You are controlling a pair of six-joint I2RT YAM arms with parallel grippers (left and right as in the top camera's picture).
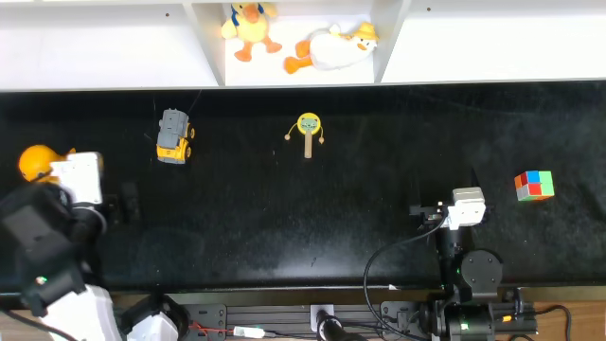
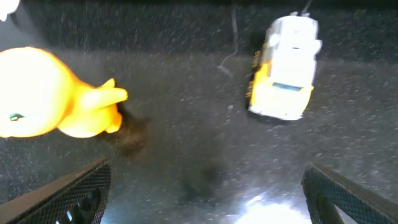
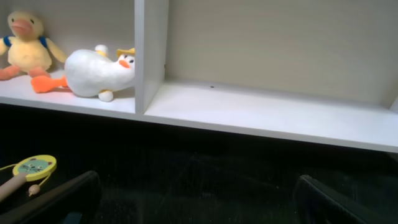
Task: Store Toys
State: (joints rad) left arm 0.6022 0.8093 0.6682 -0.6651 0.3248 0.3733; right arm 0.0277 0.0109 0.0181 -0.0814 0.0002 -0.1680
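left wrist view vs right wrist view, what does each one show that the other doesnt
Left wrist view, not the right: an orange whale toy and a yellow-and-grey toy truck, apart from each other on the black tabletop, ahead of the open left gripper.
Right wrist view, not the left: the white shelf, with a yellow plush duck sitting and a white plush goose lying in one compartment, a rattle drum on the table, and the open right gripper.
Both: the black tabletop.

left tool (image 2: 206, 167): black grid-textured fingers (image 2: 78, 193) | right arm (image 1: 464, 270): black, white wrist block, cable
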